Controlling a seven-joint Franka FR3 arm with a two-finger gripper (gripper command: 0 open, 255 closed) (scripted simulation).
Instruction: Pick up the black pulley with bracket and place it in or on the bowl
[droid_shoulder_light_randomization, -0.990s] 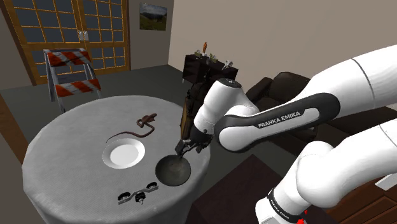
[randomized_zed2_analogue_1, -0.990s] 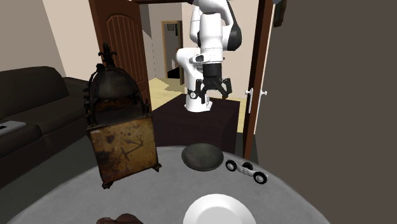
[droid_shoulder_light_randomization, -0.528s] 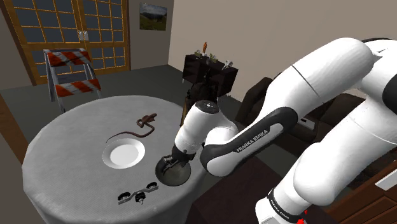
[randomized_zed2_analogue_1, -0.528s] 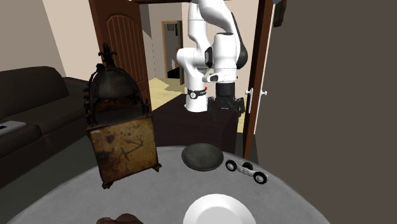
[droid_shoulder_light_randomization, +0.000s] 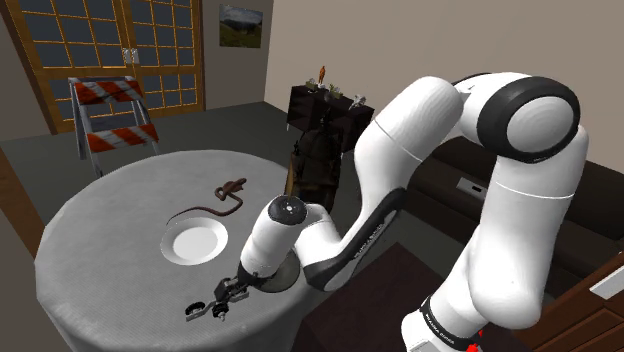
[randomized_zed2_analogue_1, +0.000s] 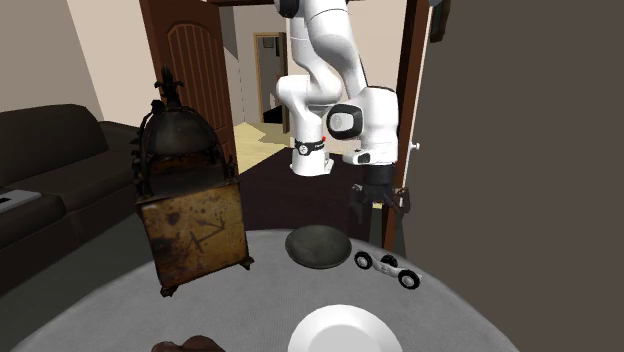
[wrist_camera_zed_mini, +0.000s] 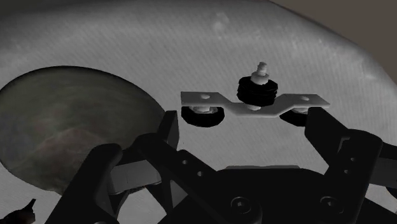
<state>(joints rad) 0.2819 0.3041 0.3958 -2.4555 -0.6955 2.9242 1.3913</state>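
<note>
Four things run across the table (droid_shoulder_light_randomization: 80, 230) in the shoulder view: white plate (droid_shoulder_light_randomization: 197, 243), pulley (droid_shoulder_light_randomization: 213, 306) near the table's edge, my gripper (droid_shoulder_light_randomization: 232, 288) just above it, then the dark bowl (droid_shoulder_light_randomization: 285, 281), partly behind my wrist. In the second exterior view the order is clock (randomized_zed2_analogue_1: 190, 215), bowl, pulley, each apart, and I hang over the pulley. My fingers are spread wide; in the wrist view the pulley lies flat on the table just beyond their tips, untouched, the bowl near it
</note>
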